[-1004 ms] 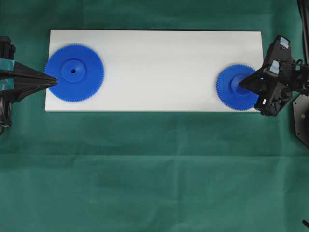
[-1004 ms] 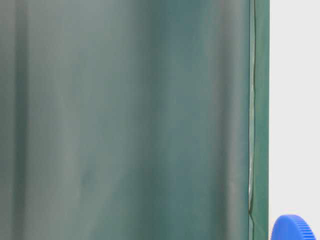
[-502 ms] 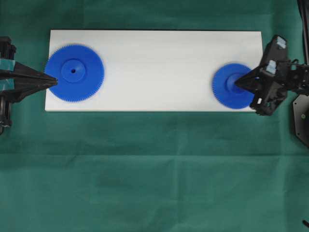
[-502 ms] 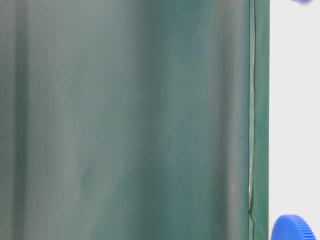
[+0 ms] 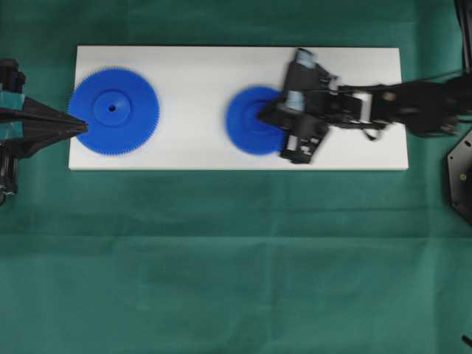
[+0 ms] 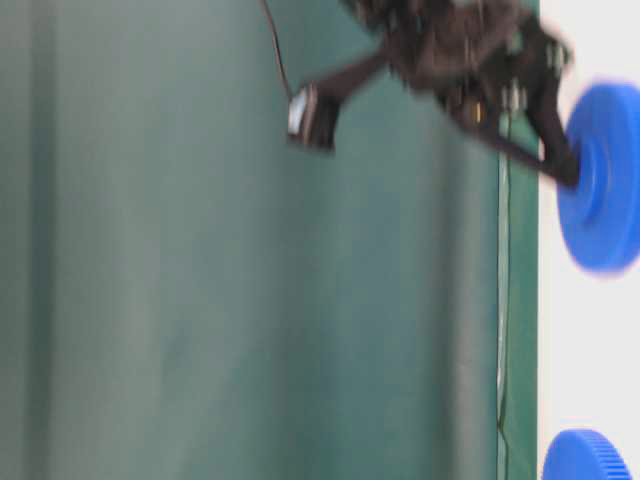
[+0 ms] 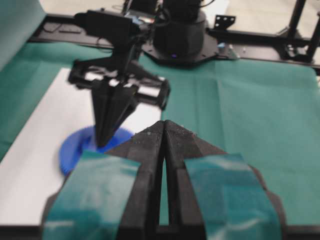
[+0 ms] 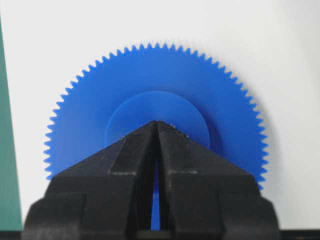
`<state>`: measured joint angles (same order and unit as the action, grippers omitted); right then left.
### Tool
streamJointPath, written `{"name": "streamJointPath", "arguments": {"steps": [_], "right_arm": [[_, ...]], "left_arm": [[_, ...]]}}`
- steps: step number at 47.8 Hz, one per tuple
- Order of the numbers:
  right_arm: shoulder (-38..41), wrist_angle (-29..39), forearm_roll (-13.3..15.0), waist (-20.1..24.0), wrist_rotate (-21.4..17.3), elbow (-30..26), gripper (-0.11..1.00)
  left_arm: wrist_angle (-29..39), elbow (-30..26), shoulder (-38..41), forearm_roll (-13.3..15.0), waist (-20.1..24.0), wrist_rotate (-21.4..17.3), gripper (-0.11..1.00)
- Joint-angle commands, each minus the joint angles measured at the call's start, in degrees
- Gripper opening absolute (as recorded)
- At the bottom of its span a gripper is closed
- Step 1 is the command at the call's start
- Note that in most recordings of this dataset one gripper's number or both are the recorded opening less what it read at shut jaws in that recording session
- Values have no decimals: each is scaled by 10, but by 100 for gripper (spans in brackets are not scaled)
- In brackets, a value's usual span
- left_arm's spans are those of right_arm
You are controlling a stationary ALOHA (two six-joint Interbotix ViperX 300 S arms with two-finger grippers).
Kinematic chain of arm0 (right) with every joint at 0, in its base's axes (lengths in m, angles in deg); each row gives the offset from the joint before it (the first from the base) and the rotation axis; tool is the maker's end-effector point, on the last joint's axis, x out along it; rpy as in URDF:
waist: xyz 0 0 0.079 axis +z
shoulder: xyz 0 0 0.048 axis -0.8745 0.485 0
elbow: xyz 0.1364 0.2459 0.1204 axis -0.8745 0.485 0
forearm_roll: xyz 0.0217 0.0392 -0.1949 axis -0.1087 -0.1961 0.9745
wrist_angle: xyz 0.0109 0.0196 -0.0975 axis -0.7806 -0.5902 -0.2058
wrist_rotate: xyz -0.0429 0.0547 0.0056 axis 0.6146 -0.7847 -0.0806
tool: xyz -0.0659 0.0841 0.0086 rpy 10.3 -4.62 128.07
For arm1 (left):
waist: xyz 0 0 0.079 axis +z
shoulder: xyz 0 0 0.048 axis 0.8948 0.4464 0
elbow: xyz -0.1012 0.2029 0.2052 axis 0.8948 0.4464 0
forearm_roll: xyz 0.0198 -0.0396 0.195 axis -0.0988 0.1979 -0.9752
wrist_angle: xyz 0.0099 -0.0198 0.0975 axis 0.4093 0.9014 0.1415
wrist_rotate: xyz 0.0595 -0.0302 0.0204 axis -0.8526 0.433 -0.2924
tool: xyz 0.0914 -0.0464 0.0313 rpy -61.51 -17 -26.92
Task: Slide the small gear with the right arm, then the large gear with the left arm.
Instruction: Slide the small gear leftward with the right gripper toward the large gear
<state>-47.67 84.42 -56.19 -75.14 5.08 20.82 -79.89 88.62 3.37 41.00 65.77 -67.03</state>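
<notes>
The small gear [image 5: 247, 122] lies near the middle of the white board [image 5: 192, 70]. My right gripper [image 5: 261, 116] is shut, and its joined tips press down on the gear's raised hub [image 8: 150, 102]. The same gear [image 6: 602, 215] and gripper [image 6: 570, 178] are blurred at table level. The large gear [image 5: 114, 110] rests flat at the board's left end, and part of it shows at table level [image 6: 585, 455]. My left gripper [image 5: 83, 125], teal-patched and shut with nothing in it, points at that gear's left rim. Past its tips [image 7: 164, 123] I see the small gear [image 7: 75, 150] under the right gripper [image 7: 104, 141].
The board lies on a green cloth [image 5: 236, 258] that covers the table all round it. The right arm [image 5: 398, 103] stretches over the board's right half. A black mount [image 5: 461, 177] sits at the right edge. The right arm's base [image 7: 180, 30] stands behind.
The right arm has reached far to the left. It has pushed the small gear from the board's right end to near its middle. The left arm and large gear have not moved.
</notes>
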Motion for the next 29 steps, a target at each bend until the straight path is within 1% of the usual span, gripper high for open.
{"name": "streamJointPath", "arguments": {"steps": [1, 5, 11, 18, 21, 24, 29], "right_arm": [[40, 26, 21, 6, 0, -47, 51], [65, 32, 36, 11, 0, -88, 51], [94, 33, 53, 14, 0, -143, 51], [128, 33, 63, 18, 1, -199, 51], [144, 33, 72, 22, 1, -227, 51], [155, 33, 83, 24, 0, -248, 51], [156, 34, 93, 24, -3, -257, 51]], "left_arm": [[-3, -1, 0, 1, 1, 13, 0], [-3, 5, -4, 2, 1, 22, 0], [-3, 13, -15, 1, 1, 22, 0], [-3, 20, -37, 1, 1, 22, 0], [-3, 24, -46, 1, 1, 22, 0], [-2, 27, -53, 1, 1, 22, 0], [2, 33, -60, 1, 1, 23, 0]]}}
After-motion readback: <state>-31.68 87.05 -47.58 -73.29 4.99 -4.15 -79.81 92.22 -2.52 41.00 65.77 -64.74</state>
